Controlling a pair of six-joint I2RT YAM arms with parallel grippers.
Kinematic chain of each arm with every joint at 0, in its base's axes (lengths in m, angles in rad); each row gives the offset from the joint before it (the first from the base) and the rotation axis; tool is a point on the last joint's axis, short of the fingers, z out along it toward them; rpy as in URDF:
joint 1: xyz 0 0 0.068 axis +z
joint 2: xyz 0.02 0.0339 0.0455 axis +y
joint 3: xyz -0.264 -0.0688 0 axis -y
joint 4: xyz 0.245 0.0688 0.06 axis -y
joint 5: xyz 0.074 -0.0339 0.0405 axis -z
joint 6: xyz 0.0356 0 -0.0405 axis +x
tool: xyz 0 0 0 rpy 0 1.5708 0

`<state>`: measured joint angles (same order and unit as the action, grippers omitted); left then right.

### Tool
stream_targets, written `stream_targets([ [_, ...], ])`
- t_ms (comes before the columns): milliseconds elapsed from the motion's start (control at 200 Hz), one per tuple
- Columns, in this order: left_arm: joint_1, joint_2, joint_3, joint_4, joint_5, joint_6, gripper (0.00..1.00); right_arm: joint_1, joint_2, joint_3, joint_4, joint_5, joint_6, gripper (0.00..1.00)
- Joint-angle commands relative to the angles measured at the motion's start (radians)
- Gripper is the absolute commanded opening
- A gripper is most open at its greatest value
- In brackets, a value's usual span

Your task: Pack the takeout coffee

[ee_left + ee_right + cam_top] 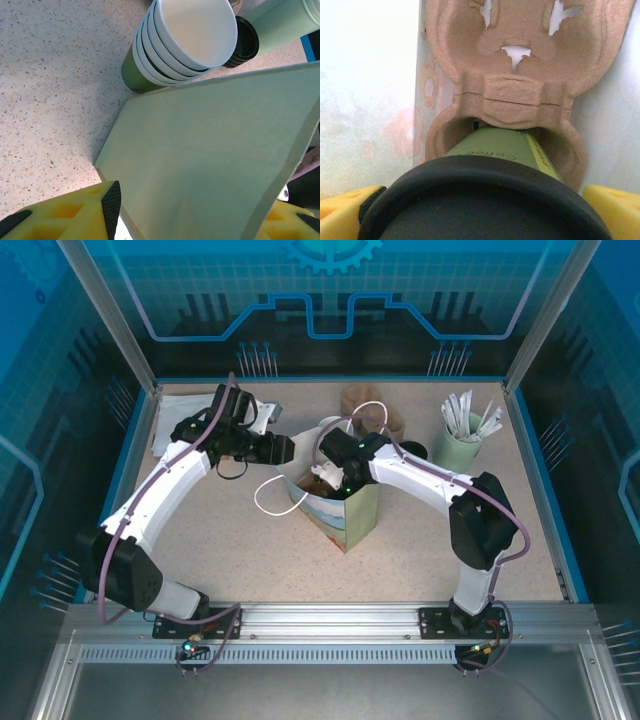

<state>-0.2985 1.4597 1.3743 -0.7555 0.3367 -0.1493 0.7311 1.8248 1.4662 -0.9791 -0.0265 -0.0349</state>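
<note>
1. We see a pale green paper bag (355,520) standing upright near the middle of the surface (250,550), its white handles hanging loose.
2. The takeout coffee (505,149) is inside the bag. Its olive-green body is seated in one pocket of a brown pulp carrier (520,95) that lies against the bag's inner wall, and its dark lid faces the right wrist camera.
3. The right end effector (481,210) reaches into the bag from the bag's right. Its yellow fingers (615,205) stand wide on either side of the coffee's lid. We cannot tell whether they are pressing on the lid or have let go of it.
4. The left end effector (195,212) is at the bag's left rim, with the bag's wall passing between its yellow fingers (75,215). It is not clamped on the wall.
5. Just behind the bag stands a stack of green cups (190,35) with white insides, and black lids (246,42) sit beside the stack.
6. A pale green cup of white sticks (462,445) stands well to the right of the bag, towards the back.
</note>
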Motion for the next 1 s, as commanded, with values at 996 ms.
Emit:
stream_targets([
  [996,-0.048,-0.072,0.074,-0.053,-0.133,0.019,0.27,-0.028,-0.06,0.198,-0.063,-0.006,0.111,1.0],
])
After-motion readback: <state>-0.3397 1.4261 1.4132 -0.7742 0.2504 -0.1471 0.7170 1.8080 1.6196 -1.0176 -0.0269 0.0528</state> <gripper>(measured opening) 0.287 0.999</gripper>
